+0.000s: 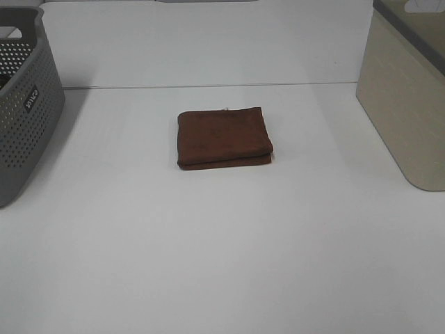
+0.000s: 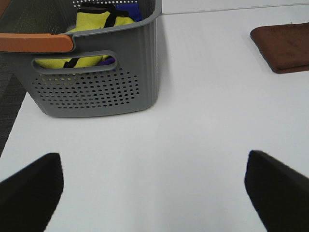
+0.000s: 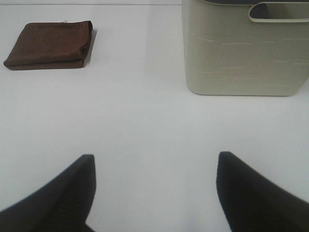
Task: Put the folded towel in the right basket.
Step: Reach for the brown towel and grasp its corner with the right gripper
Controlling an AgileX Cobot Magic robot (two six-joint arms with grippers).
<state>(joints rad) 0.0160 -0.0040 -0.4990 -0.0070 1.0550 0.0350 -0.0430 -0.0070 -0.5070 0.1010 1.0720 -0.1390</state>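
The folded brown towel point(image 1: 224, 138) lies flat on the white table at its middle. It also shows in the left wrist view point(image 2: 284, 46) and in the right wrist view point(image 3: 50, 44). The beige right basket point(image 1: 409, 90) stands at the table's right edge and shows in the right wrist view point(image 3: 246, 48). My left gripper point(image 2: 154, 186) is open and empty above bare table, well apart from the towel. My right gripper point(image 3: 154, 176) is open and empty above bare table, in front of the beige basket. Neither gripper shows in the exterior high view.
A grey perforated basket point(image 1: 21, 104) stands at the table's left edge; in the left wrist view point(image 2: 96, 72) it holds yellow and blue cloth point(image 2: 96, 24). The white table point(image 1: 222, 250) reaches to a pale back wall.
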